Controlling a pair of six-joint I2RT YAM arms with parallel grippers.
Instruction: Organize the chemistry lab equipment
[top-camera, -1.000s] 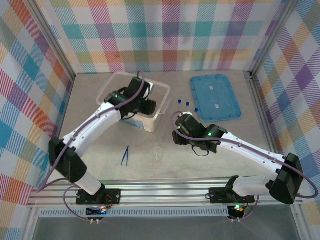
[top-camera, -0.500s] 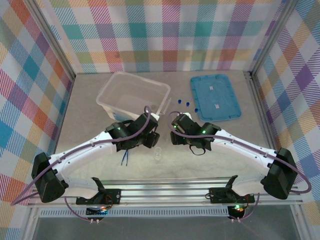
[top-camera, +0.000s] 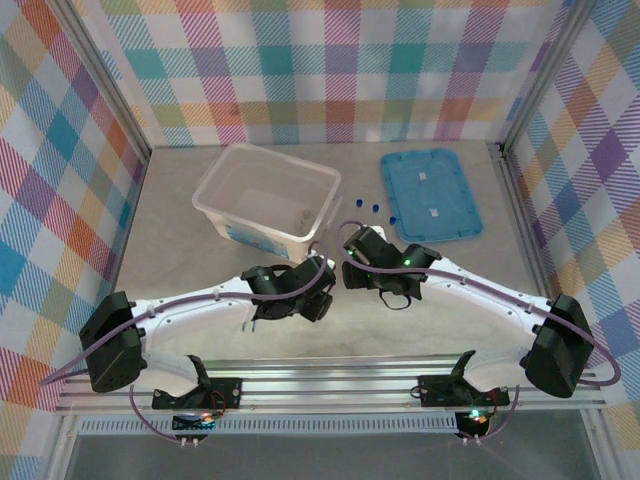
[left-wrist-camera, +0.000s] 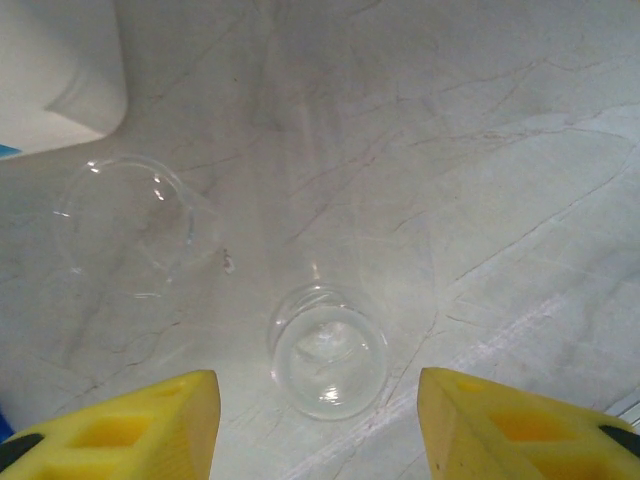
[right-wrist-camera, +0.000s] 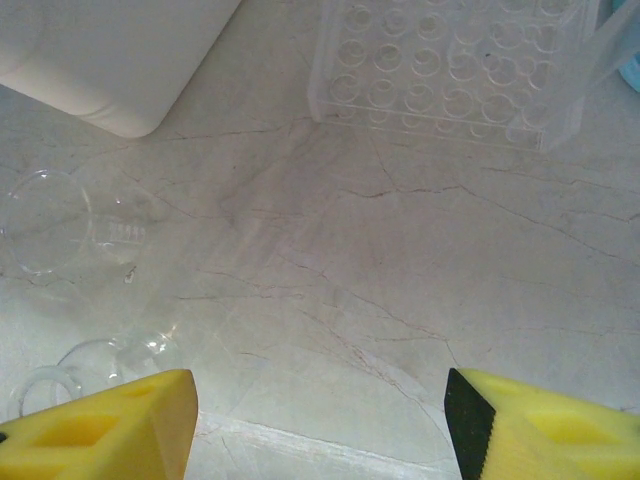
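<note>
The tiny clear cup stands upright on the pale, marbled table, a short glass cylinder seen down its mouth. It sits between the yellow fingers of the left end effector, which is about half open, with a gap on each side and nothing gripped. Near it, towards the translucent box, one round clear beaker stands upright. Three small blue caps lie between the box and the flat blue lid. The right end effector is spread wide over bare table and holds nothing; ahead of it stands one clear rack of round wells. The box bears a blue label, too small to read.
</note>
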